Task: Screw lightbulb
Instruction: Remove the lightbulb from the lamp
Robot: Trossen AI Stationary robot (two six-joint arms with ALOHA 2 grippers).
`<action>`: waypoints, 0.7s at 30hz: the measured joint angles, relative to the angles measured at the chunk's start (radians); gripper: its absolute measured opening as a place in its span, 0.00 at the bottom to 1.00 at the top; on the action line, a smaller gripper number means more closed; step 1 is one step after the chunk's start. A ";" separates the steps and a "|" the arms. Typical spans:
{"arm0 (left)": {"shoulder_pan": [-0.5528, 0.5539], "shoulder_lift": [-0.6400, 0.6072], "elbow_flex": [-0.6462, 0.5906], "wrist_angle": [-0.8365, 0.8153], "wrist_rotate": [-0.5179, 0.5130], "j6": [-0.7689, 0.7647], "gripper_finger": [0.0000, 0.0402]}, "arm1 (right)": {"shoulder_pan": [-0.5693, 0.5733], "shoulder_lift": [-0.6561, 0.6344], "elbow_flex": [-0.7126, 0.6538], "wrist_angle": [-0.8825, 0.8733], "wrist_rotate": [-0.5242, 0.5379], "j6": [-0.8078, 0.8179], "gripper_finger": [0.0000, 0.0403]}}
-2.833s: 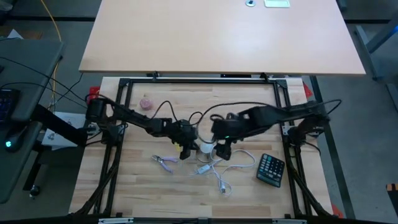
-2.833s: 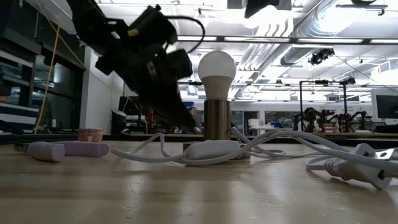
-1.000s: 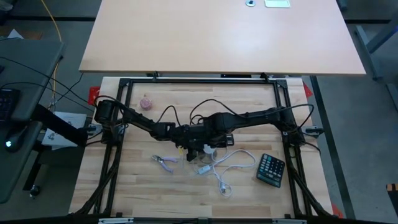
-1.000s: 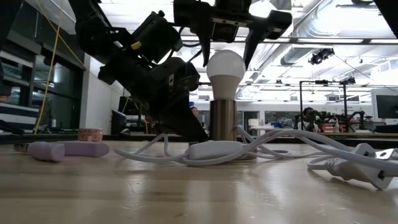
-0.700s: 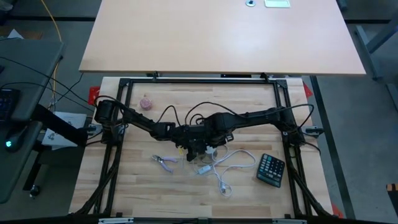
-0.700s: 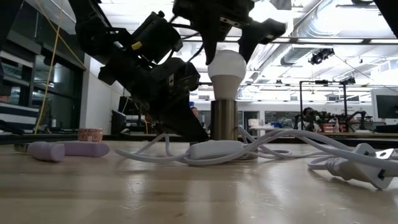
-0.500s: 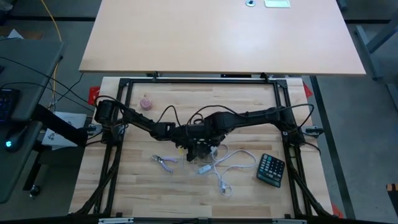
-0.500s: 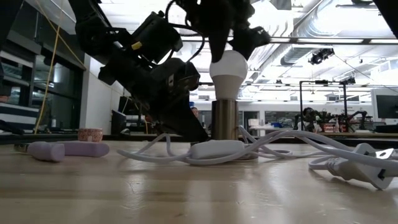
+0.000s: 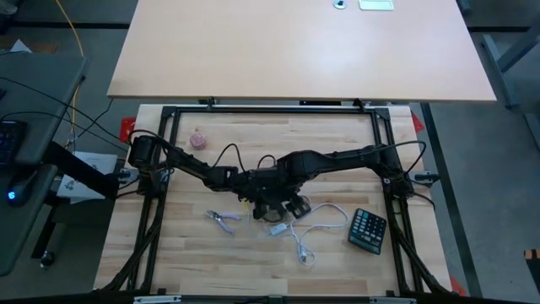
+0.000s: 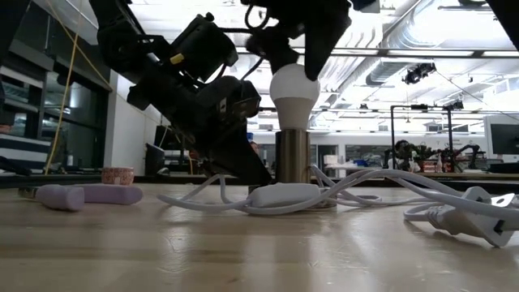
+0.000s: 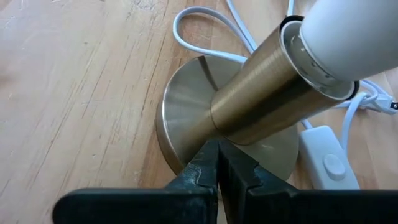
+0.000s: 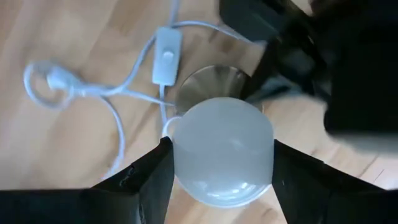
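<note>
The bulb [image 10: 293, 91] sits upright in the brass socket [image 10: 293, 156] near the middle of the table [image 9: 337, 253], its neck down in the tube's mouth. Seen in the left wrist view, the bulb [image 11: 354, 34] fills the socket's rim, and the socket stands on a round metal base [image 11: 186, 118].

The right gripper [image 12: 219, 163] comes down from 12 o'clock over the bulb, and its two fingers [image 12: 146, 180] press the frosted globe [image 12: 222, 152] from opposite sides, so the jaws grip the bulb. In the low view this gripper [image 10: 293, 57] is the dark mass sitting on top of the globe.

The left gripper [image 11: 217, 171] reaches in low from 9 o'clock, tilted steeply, with its jaws closed tight together and nothing between them; the tips press on the base right at the foot of the socket. In the low view the left arm [image 10: 195, 89] slopes down to that spot.

A white cord [image 10: 389, 182] loops over the wood from the base toward 4 o'clock, with an inline switch [image 12: 166, 55] and a plug [image 10: 474, 212] on it. Pliers [image 9: 224, 219] lie at 8 o'clock of the lamp, a calculator [image 9: 369, 230] at 4 o'clock, and a pink short cylinder well apart at 10 o'clock.
</note>
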 joint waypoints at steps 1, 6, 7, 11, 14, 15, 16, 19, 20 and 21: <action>0.000 0.000 0.000 0.000 -0.003 0.000 0.00 | 0.000 0.000 0.000 0.003 0.000 -0.065 0.57; 0.000 0.000 0.000 0.000 -0.014 0.000 0.00 | 0.001 0.000 0.000 0.012 0.005 -0.157 0.57; 0.000 0.000 0.000 0.000 -0.014 0.000 0.00 | 0.001 0.000 0.000 0.014 0.011 -0.140 0.57; 0.000 0.000 0.000 0.000 -0.019 0.000 0.00 | 0.003 0.000 0.000 0.016 0.043 -0.086 0.57; 0.001 0.000 0.000 0.000 -0.029 0.000 0.00 | 0.000 0.000 0.000 0.013 0.048 -0.079 0.57; 0.002 0.000 0.000 0.000 -0.030 0.000 0.00 | -0.001 0.000 0.000 0.013 0.050 -0.079 0.57; 0.002 0.000 0.000 0.000 -0.031 -0.001 0.00 | -0.001 0.000 0.000 0.013 0.049 -0.080 0.57; 0.002 0.000 0.000 0.000 -0.032 -0.006 0.00 | -0.001 0.000 0.000 0.012 0.038 -0.092 0.57; 0.002 0.000 0.000 0.000 -0.032 -0.006 0.00 | -0.001 0.000 0.000 0.012 0.034 -0.100 0.57; 0.002 0.000 0.000 0.000 -0.032 -0.006 0.00 | -0.001 0.000 0.000 0.012 0.033 -0.105 0.57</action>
